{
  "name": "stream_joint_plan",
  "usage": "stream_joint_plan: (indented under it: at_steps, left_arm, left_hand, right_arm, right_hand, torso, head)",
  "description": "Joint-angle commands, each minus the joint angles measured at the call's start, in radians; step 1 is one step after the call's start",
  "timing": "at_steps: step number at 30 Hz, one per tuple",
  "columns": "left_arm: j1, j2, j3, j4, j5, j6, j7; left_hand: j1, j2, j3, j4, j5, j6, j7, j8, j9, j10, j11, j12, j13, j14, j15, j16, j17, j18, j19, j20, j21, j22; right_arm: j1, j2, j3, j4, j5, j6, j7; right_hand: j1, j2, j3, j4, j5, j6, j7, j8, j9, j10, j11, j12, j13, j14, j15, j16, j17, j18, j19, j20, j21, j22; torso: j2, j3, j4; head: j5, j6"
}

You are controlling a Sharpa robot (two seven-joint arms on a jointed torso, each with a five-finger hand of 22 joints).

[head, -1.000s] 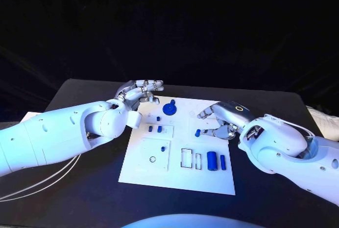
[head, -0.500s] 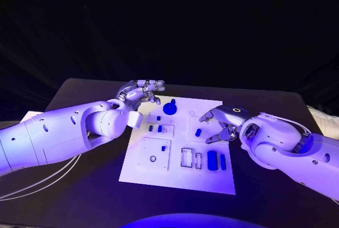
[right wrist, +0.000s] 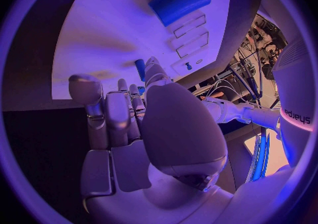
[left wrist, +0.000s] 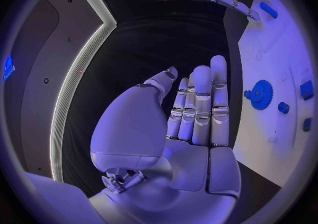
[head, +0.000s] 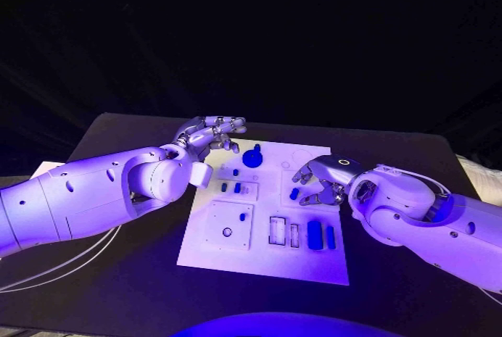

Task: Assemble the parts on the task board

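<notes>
Right now our right hand (head: 319,183) has fingers (head: 305,172) curled loosely over a small blue peg (head: 294,194) on the task board (head: 262,261), gripping nothing we can see. Left hand (head: 212,133) hovers w/ fingers apart nr the blue gear (head: 252,160). Peg prob. light, stiff, slick; pinch its sides.

white rounded arms, silver jointed left hand (head: 210,134) and right hand (head: 319,181)
</notes>
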Motion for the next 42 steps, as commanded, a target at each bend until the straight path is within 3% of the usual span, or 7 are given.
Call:
stream_joint_plan:
  at_steps: [1,5,13,22,34,39,42]
  left_arm:
    - [0.000,0.003,0.000,0.001,-0.012,0.024,0.000]
    - [-0.001,0.003,0.000,0.001,-0.013,0.026,-0.001]
    - [-0.001,0.003,0.000,0.001,-0.013,0.025,-0.003]
    - [-0.001,0.003,0.000,0.001,-0.014,0.027,-0.005]
    - [-0.001,0.002,0.000,0.001,-0.014,0.040,-0.011]
    - [-0.001,0.002,0.000,0.001,-0.014,0.042,-0.012]
    - [-0.001,0.003,0.000,0.001,-0.014,0.042,-0.012]
  left_hand:
    - [0.011,0.000,-0.005,0.000,-0.004,-0.007,0.000,0.002,-0.001,-0.007,0.002,0.003,0.001,-0.007,0.002,-0.005,-0.001,0.011,0.005,0.003,-0.004,-0.001]
    - [0.012,0.001,-0.006,0.000,-0.004,-0.008,0.000,0.002,-0.001,-0.008,0.002,0.003,0.001,-0.007,0.003,-0.005,-0.002,0.010,0.005,0.003,-0.005,-0.001]
    - [0.012,0.001,-0.006,0.000,-0.004,-0.008,0.000,0.002,-0.001,-0.008,0.002,0.003,0.001,-0.007,0.003,-0.005,-0.002,0.010,0.005,0.003,-0.005,-0.001]
    - [0.014,0.002,-0.006,-0.001,-0.004,-0.009,0.000,0.002,-0.001,-0.009,0.002,0.004,0.001,-0.008,0.003,-0.006,-0.002,0.010,0.005,0.003,-0.006,-0.002]
    - [0.015,0.004,-0.007,0.000,-0.003,-0.009,0.001,0.003,-0.001,-0.011,0.002,0.005,0.001,-0.009,0.003,-0.006,-0.003,0.010,0.004,0.003,-0.007,-0.003]
    - [0.016,0.005,-0.007,0.000,-0.003,-0.010,0.001,0.003,-0.001,-0.012,0.003,0.006,0.001,-0.009,0.003,-0.006,-0.003,0.010,0.004,0.003,-0.007,-0.003]
    - [0.016,0.005,-0.007,0.000,-0.003,-0.010,0.001,0.003,-0.001,-0.012,0.003,0.006,0.001,-0.009,0.003,-0.006,-0.003,0.010,0.004,0.003,-0.007,-0.003]
  right_arm:
    - [0.000,0.012,-0.001,-0.009,-0.008,0.003,0.016]
    - [0.000,0.023,-0.002,-0.018,-0.006,-0.001,0.020]
    - [0.000,0.036,-0.003,-0.023,-0.001,0.004,0.031]
    - [0.000,0.046,-0.005,-0.031,0.003,0.026,0.037]
    - [0.000,0.053,-0.005,-0.040,-0.007,0.033,0.033]
    - [-0.001,0.058,-0.007,-0.042,-0.018,0.011,0.029]
    - [-0.001,0.058,-0.007,-0.040,-0.027,-0.014,0.030]
  right_hand:
    - [0.005,0.026,0.020,-0.012,-0.021,0.019,0.004,0.003,0.002,0.018,-0.004,0.006,-0.002,0.024,-0.009,0.007,0.002,0.001,0.007,-0.004,0.005,0.003]
    - [0.015,0.049,0.041,-0.031,-0.036,0.043,0.011,0.006,0.003,0.039,-0.010,0.010,-0.002,0.024,-0.015,0.010,0.002,0.001,0.008,-0.008,0.008,0.005]
    - [0.018,0.066,0.060,-0.052,-0.040,0.074,0.018,0.006,0.003,0.074,-0.017,0.014,-0.003,0.024,-0.021,0.014,0.004,0.000,0.009,-0.013,0.011,0.008]
    - [0.015,0.091,0.093,-0.063,-0.039,0.173,0.021,0.029,0.012,0.165,-0.037,0.018,-0.001,0.031,-0.037,0.042,0.033,-0.005,0.023,-0.027,0.039,0.045]
    - [0.030,0.098,0.128,-0.075,-0.044,0.200,0.023,0.026,0.011,0.199,-0.041,0.001,-0.003,0.032,-0.040,0.052,0.043,-0.008,0.026,-0.033,0.050,0.059]
    - [0.044,0.106,0.158,-0.086,-0.053,0.210,0.024,0.023,0.010,0.212,-0.042,-0.010,-0.003,0.031,-0.042,0.056,0.046,-0.009,0.027,-0.034,0.054,0.065]
    - [0.077,0.119,0.202,-0.113,-0.059,0.223,0.026,0.023,0.011,0.228,-0.044,-0.018,-0.002,0.032,-0.046,0.063,0.055,-0.010,0.030,-0.037,0.063,0.077]
  torso:
    - [0.000,0.0006,-0.0005]
    - [0.000,0.0003,0.0013]
    - [0.000,0.0004,-0.0009]
    - [-0.001,0.0014,-0.0006]
    - [0.000,0.0009,-0.0009]
    - [-0.001,0.0009,-0.0002]
    - [-0.001,0.0010,-0.0003]
  head:
    - [0.001,-0.002]
    - [0.001,-0.005]
    - [0.006,-0.010]
    - [0.007,-0.013]
    - [0.004,-0.014]
    - [0.004,-0.015]
    - [0.004,-0.015]
